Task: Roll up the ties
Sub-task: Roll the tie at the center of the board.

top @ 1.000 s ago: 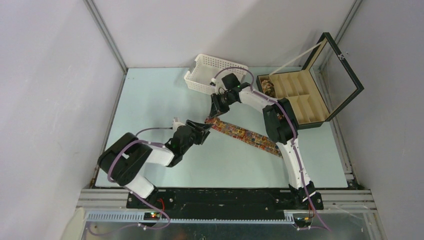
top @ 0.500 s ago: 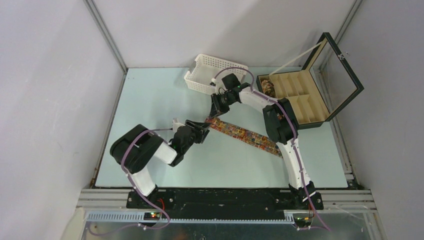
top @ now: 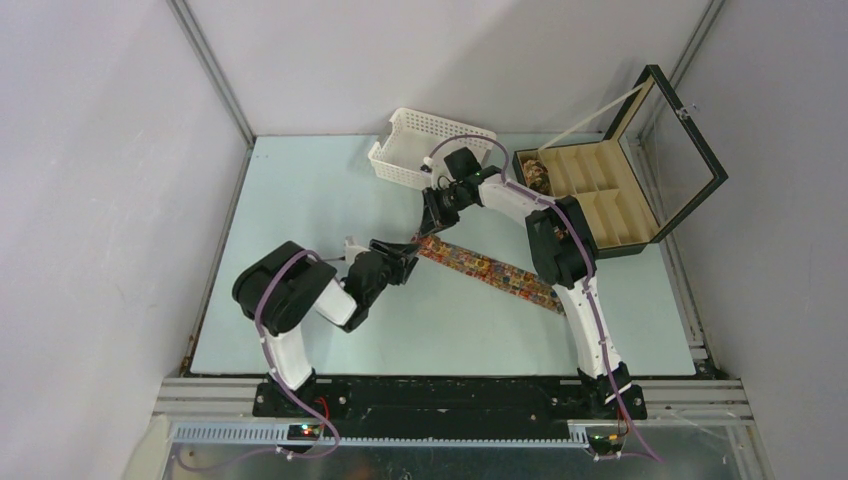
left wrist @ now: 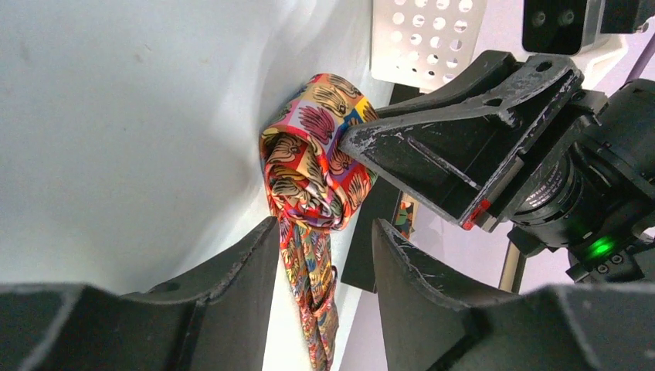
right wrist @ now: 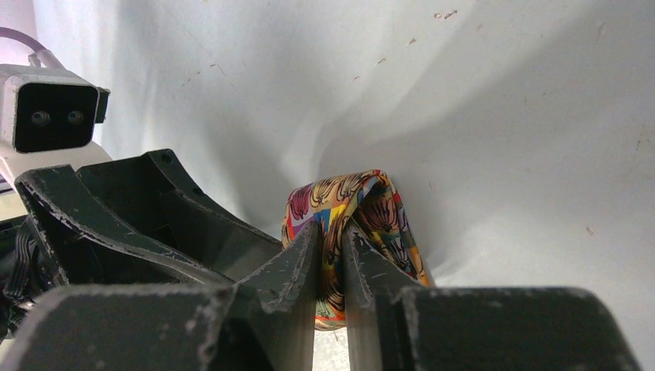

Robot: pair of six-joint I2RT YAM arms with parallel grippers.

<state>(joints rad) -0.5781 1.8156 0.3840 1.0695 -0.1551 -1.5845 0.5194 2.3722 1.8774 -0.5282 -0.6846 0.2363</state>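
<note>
Right gripper (right wrist: 330, 232): you have it pinched on the coiled end of the tie (top: 490, 268), mid-table.
Left gripper (left wrist: 324, 232): jaws apart, straddling the strip.
Room: bare table (top: 300, 200) at 9 o'clock; perforated basket (top: 385, 160) at 12, compartmented box (top: 630, 246) at 2.

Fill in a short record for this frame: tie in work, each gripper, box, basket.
tie: one patterned tie lying diagonally on the table, with the end nearer the basket rolled into a small coil
right gripper: shut on the coil, pinching its fabric
left gripper: open, one finger on each side of the strip beside the coil
box: lid up, one rolled tie in a far corner compartment
basket: at the far edge of the table, left of the box
</note>
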